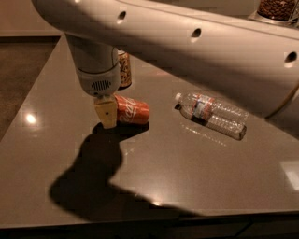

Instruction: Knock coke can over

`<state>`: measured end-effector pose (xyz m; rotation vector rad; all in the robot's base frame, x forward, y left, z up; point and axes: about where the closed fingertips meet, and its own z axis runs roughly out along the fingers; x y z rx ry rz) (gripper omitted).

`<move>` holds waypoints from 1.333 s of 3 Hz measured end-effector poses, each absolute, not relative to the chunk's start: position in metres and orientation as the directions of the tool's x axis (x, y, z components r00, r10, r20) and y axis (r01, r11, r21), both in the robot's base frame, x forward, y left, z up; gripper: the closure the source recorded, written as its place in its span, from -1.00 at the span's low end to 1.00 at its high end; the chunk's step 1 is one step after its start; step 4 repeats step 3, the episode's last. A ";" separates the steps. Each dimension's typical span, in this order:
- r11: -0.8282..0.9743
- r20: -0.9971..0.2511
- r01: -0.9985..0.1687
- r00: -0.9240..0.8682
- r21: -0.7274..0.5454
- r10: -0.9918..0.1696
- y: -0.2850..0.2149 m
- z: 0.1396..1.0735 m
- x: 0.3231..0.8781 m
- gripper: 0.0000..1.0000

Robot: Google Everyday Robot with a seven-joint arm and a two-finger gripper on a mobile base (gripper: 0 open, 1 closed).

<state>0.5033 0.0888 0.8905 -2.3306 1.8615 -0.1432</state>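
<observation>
The red coke can lies on its side on the grey table, its white lettering facing up. My gripper hangs straight down from the thick white arm and sits right at the can's left end, close to the table top. Whether it touches the can I cannot tell.
A tan-orange can stands upright just behind the arm. A clear plastic water bottle lies on its side to the right of the coke can. The table's left edge drops to a dark floor. A jar of brown things stands at the far right.
</observation>
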 end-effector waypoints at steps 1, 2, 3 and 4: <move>-0.224 -0.027 -0.963 0.231 -0.151 -0.973 0.089 0.881 0.499 -0.89; -0.224 -0.030 -0.962 0.231 -0.154 -0.972 0.090 0.881 0.499 -1.00; -0.224 -0.030 -0.962 0.231 -0.154 -0.972 0.090 0.881 0.499 -1.00; -0.224 -0.030 -0.962 0.231 -0.154 -0.972 0.090 0.881 0.499 -1.00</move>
